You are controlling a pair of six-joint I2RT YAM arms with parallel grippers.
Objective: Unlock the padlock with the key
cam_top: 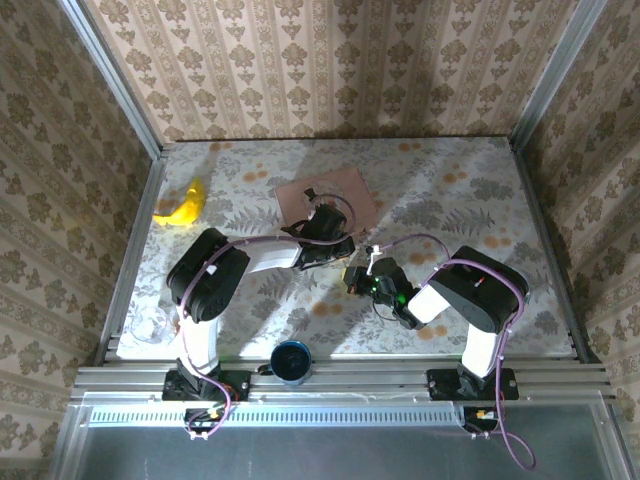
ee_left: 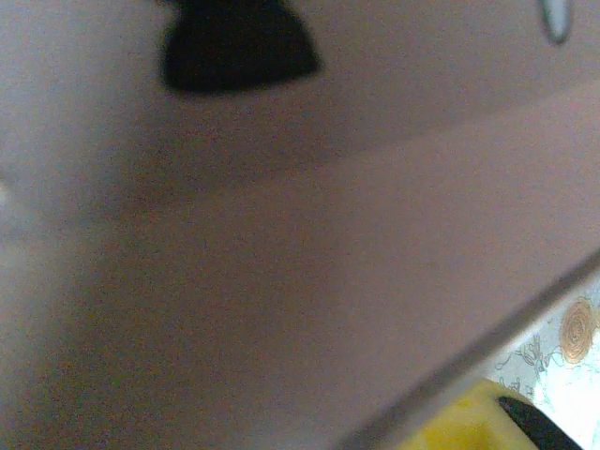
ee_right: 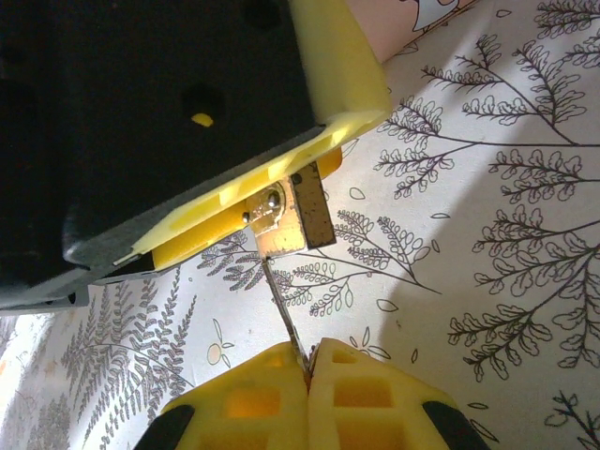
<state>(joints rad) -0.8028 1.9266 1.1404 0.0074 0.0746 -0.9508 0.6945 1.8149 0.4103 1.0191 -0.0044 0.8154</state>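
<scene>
Right gripper point(ee_right: 307, 364) is clenched on the thin key point(ee_right: 279, 300), with its two yellow fingers pressed together on the blade. The key runs up to the bottom face of the padlock point(ee_right: 286, 217); how deep it sits inside I cannot tell. The padlock, small and brass coloured, is held above the tabletop point(ee_right: 487, 234), grasped between the yellow fingers of the left gripper point(cam_top: 322, 240). Just behind the left gripper lies a pink box point(cam_top: 345, 190), which looks close and blurred from the left wrist.
</scene>
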